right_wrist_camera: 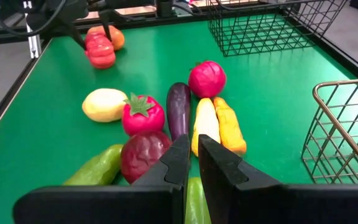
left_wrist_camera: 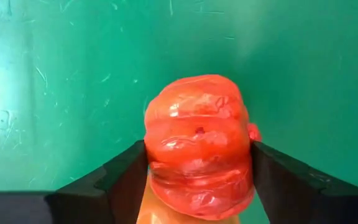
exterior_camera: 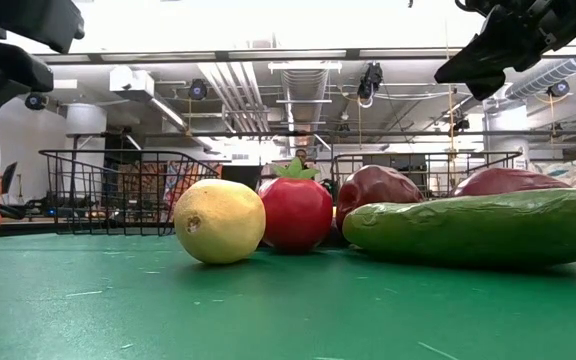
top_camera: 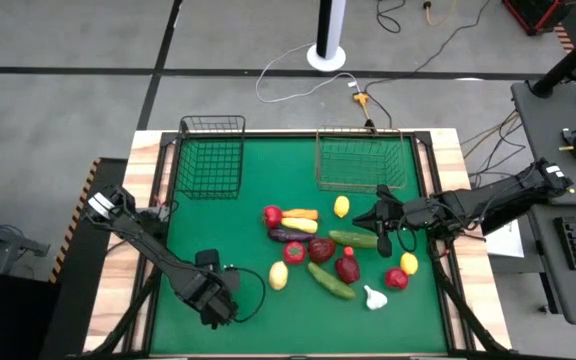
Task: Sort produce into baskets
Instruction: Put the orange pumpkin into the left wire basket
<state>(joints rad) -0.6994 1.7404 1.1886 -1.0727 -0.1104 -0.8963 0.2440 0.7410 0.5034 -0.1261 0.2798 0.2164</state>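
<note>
A smooth green surface covers the table (top_camera: 218, 240), framed by pale wood, grey floor beyond.

Left gripper (top_camera: 213, 305), at 7 o'clock on the mat: fingers (left_wrist_camera: 120, 177) clamped on either side of a glossy red ribbed toy pepper (left_wrist_camera: 197, 146). From overhead the pepper is hidden under the wrist; an orange piece just behind it shows only as a sliver in the left wrist view.

Right gripper (top_camera: 382, 228), at 3 o'clock: jaws nearly closed, a thin slit between them, holding nothing, raised over the end of a green toy cucumber (top_camera: 353, 239). The fingers block most of that cucumber in the right wrist view.

Produce cluster at mat centre: purple eggplant (right_wrist_camera: 178, 109), pale yellow squash (right_wrist_camera: 205, 121), orange carrot-like piece (right_wrist_camera: 230, 127), stemmed red tomato (right_wrist_camera: 143, 115), dark red onion-like piece (right_wrist_camera: 143, 154), yellow lemon (exterior_camera: 219, 221), white garlic (top_camera: 374, 297) at 5 o'clock.

Narrow black wire basket (top_camera: 211, 157) at 11 o'clock; wider brownish wire basket (top_camera: 360, 158) at 1 o'clock, cut off in the right wrist view. Neither holds produce. In the low view both baskets sit partly behind the fruit.
</note>
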